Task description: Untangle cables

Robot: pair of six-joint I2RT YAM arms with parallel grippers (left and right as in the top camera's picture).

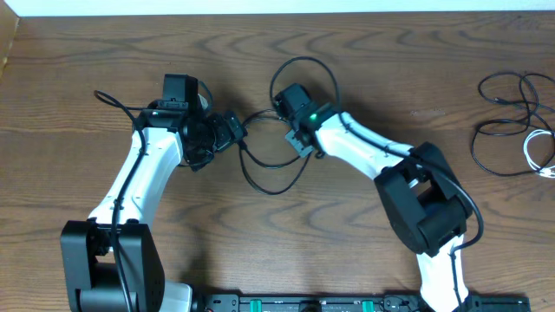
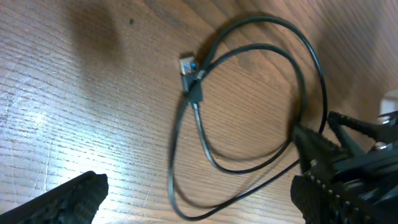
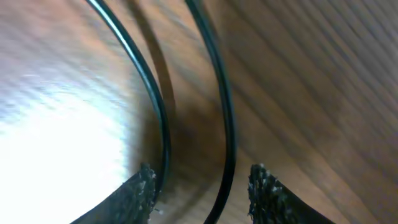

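The black cord (image 3: 228, 130) lies in loose loops in the middle of the surface (image 1: 104, 52), between my two hands. Its plug (image 2: 188, 65) rests free on the wood. My right hand (image 3: 204, 186) is about half open, with two bits of the cord between its fingers, not squeezed. My left hand (image 2: 199, 202) is wide open and holds nothing. The other cords (image 1: 512, 123), black and white, sit in a messy heap far off to the right. I think nearly all the sorting is left.
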